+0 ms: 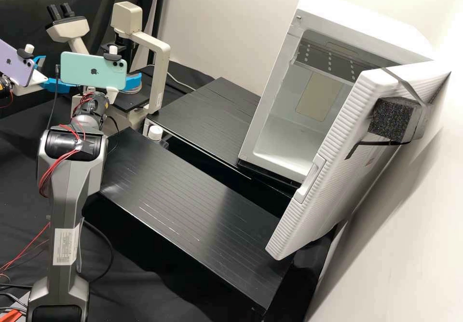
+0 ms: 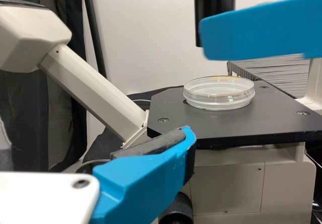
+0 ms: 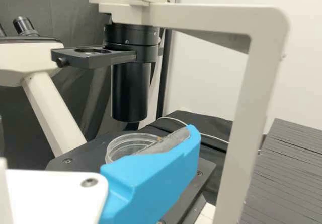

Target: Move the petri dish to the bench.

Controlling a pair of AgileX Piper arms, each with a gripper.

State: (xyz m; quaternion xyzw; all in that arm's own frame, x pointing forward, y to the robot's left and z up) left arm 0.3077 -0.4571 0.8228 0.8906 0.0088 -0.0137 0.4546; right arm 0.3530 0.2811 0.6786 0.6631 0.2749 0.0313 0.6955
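In the high view my left gripper is at the left edge, and my right gripper is by the microscope stage, partly behind the green phone. The clear, round petri dish lies flat on the black stage. My left gripper stands open, short of the dish, which is seen between two blue fingers. In the right wrist view my right gripper is open; its near finger covers part of the dish. Whether that finger touches the dish I cannot tell.
The microscope's black column hangs above the stage, with its pale upright at one side. Two black ridged platforms lie beside it. A white cabinet with its door open stands at the right; a white-capped bottle is between.
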